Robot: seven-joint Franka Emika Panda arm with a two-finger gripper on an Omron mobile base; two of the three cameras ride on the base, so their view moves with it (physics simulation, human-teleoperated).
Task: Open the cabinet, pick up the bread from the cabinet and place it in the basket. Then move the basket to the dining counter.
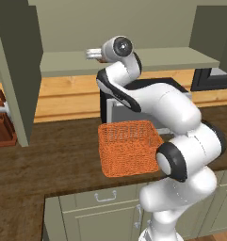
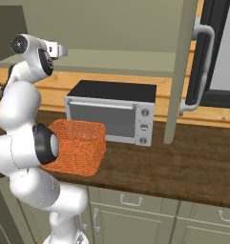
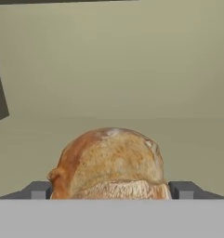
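Arm reaching into the open grey-green wall cabinet [image 2: 183,71], its fingers either side of the loaf

The two-finger gripper [image 3: 111,189] stands spread wide, one dark tip on each side of the round, brown-crusted bread [image 3: 108,162], which sits on the pale cabinet shelf; no squeeze shows. The orange woven wicker basket [image 1: 129,147] rests below on the dark wood worktop [image 2: 183,162], just before the silver microwave [image 2: 111,112]

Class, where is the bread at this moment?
In the hand view the bread sits low and centre on the pale shelf inside the cabinet, between the open jaws, one fingertip on either side.
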